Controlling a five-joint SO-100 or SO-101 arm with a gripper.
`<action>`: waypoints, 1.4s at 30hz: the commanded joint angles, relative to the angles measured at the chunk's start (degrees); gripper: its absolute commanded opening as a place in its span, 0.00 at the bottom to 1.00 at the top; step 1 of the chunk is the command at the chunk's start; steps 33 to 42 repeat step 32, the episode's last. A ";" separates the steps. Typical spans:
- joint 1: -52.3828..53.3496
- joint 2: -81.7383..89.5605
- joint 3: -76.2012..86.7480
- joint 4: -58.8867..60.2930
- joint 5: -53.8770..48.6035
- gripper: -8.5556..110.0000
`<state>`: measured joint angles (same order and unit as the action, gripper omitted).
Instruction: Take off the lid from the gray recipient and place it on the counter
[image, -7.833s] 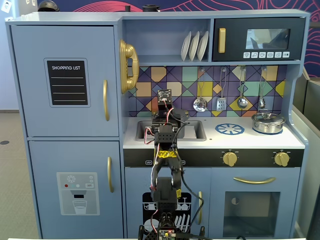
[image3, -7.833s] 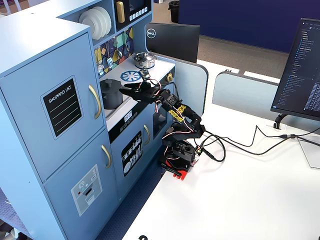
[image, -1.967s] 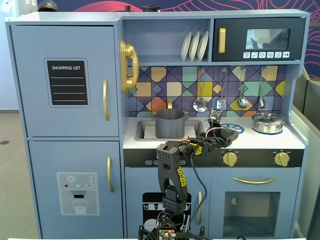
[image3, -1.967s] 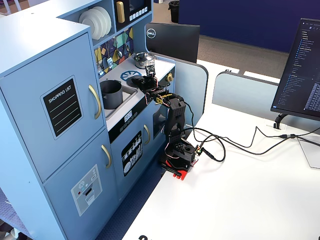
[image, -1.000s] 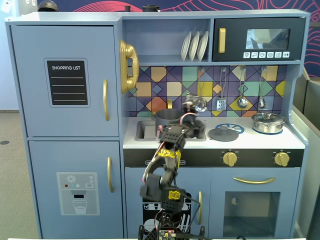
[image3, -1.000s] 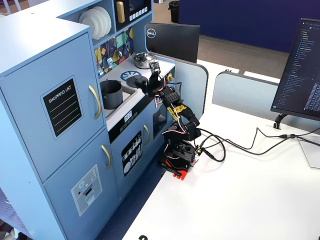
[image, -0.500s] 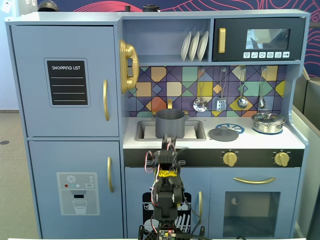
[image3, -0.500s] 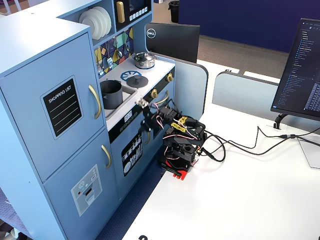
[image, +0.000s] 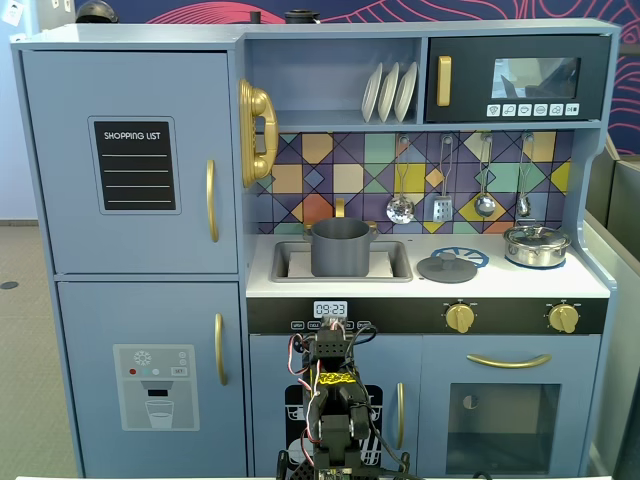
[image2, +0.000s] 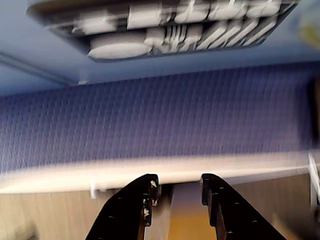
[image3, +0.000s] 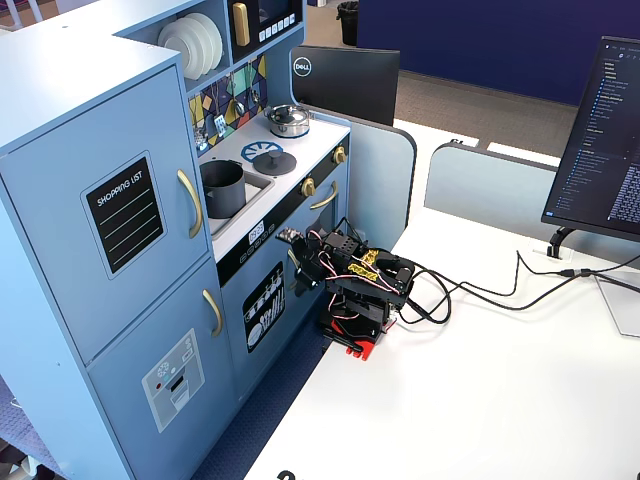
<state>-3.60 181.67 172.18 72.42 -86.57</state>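
Note:
The gray recipient (image: 340, 248) stands uncovered in the recessed sink, also visible in the other fixed view (image3: 222, 188). Its lid (image: 447, 267), a dark-gray disc with a center knob, lies flat on the white counter (image: 520, 282), overlapping the left edge of the blue burner print; from the side the lid (image3: 268, 160) sits just beyond the pot. My gripper (image2: 178, 184) is open with nothing between its fingers. It points down at the blue carpet in front of the toy kitchen. The arm (image: 335, 385) is folded low, well below the counter.
A shiny silver pot (image: 536, 245) with its own lid stands at the counter's right end. Gold knobs (image: 460, 317) line the front panel. The dishwasher print (image2: 165, 25) and the white table edge (image2: 60, 172) fill the wrist view. A monitor (image3: 605, 140) and cables lie on the table.
The arm has pulled back from the counter and folded down in front of the kitchen. The lid stays where it lay a second ago, beside the burner print.

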 joint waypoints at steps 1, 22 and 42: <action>-0.53 0.35 -0.18 9.40 -2.29 0.08; -0.35 0.35 -0.18 15.21 -1.23 0.10; -0.35 0.35 -0.18 15.21 -1.23 0.10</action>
